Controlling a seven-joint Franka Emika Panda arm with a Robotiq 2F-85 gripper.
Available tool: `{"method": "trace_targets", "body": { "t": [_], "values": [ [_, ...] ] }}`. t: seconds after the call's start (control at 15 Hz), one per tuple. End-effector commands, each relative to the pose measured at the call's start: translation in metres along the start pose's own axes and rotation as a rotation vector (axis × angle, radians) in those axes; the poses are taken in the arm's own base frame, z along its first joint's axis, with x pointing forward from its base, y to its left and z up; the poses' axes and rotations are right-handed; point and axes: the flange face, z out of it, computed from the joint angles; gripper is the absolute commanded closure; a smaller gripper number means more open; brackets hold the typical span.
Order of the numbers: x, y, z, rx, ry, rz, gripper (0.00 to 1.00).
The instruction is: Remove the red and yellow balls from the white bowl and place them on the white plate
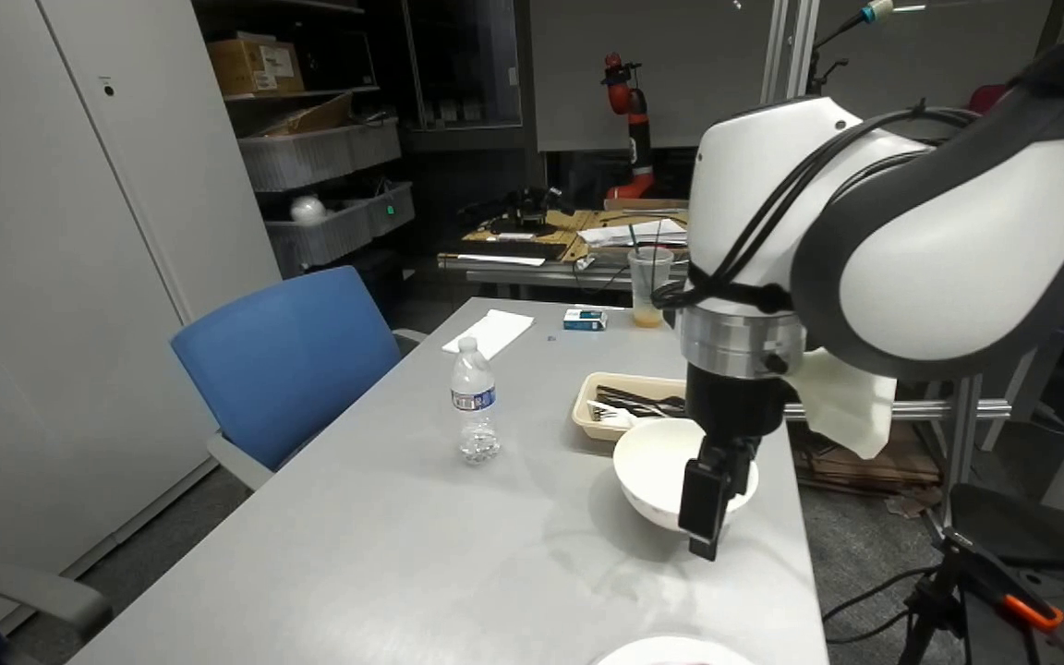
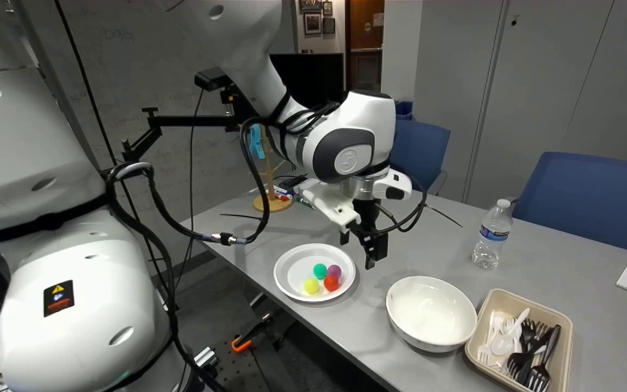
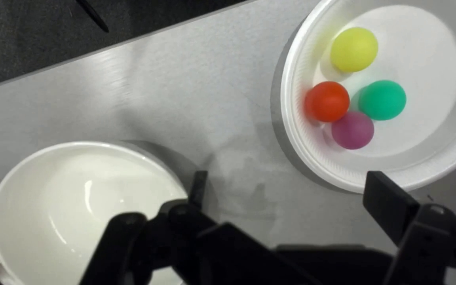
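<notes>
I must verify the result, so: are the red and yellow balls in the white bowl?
No, the wrist view shows the red ball and yellow ball on the white plate.

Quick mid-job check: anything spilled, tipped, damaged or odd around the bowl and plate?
Nothing stands out. The bowl and plate sit upright, with no visible spill or damage. The red ball, yellow ball, green ball and purple ball all lie within the plate's rim, and the open hand holds nothing.

One ball (image 3: pixel 327 101) is red, another ball (image 3: pixel 354 50) yellow.
</notes>
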Motion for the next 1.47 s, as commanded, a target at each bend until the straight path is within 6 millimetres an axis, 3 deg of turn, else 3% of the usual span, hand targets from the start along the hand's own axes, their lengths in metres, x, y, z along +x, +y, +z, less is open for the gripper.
{"method": "trace_targets", "body": {
  "t": [0.0,0.47,0.73,0.8,0.87,1.4],
  "values": [
    [-0.01,0.01,-0.035,-0.029,0.042,0.011,0.0],
    [-0.026,0.03,-0.087,-0.006,0.132,0.046,0.0],
    [-0.035,0.04,-0.105,0.009,0.176,0.074,0.0],
    [-0.037,0.041,-0.108,0.006,0.179,0.08,0.0],
    [-0.024,0.036,-0.099,0.007,0.173,0.07,0.0],
    [-0.03,0.038,-0.103,0.008,0.183,0.075,0.0]
  ]
}}
